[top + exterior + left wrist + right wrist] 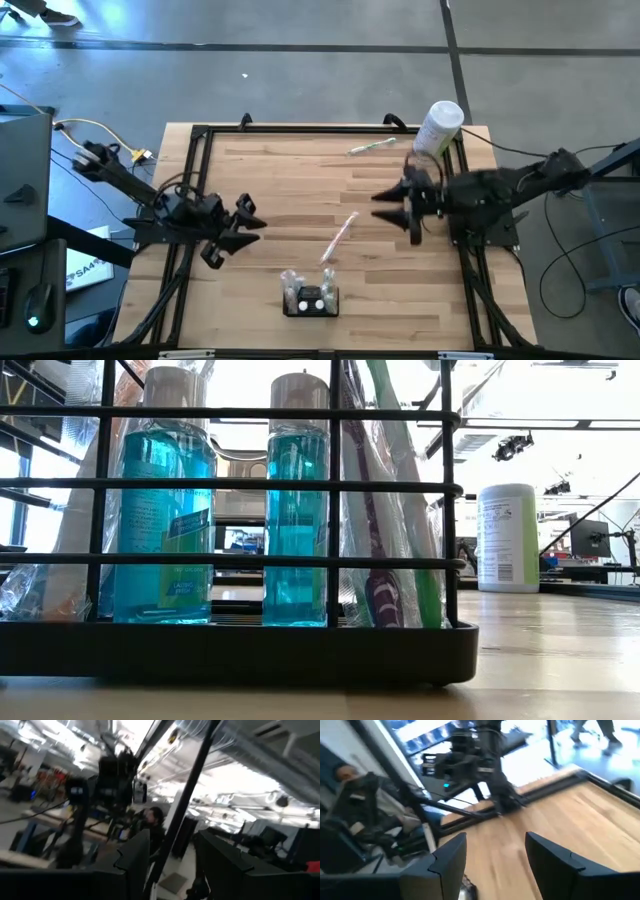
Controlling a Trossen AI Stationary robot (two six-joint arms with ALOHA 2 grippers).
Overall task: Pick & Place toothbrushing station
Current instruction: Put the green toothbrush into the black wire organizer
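Observation:
The toothbrushing station (311,299) is a small black wire holder standing on its base near the table's near edge. In the low view it (230,650) fills the frame, holding two blue bottles (165,510) and wrapped toothbrushes (385,500). A wrapped pink toothbrush (339,238) lies flat on the table just beyond it. A wrapped green one (371,147) lies near the far edge. My left gripper (250,226) is open at the table's left, empty. My right gripper (390,205) is open at the right, empty.
A tall white cylindrical container (439,128) stands at the far right corner, also in the low view (507,538). A black frame (205,140) runs around the table. A person sits beyond the table in the left wrist view (152,822).

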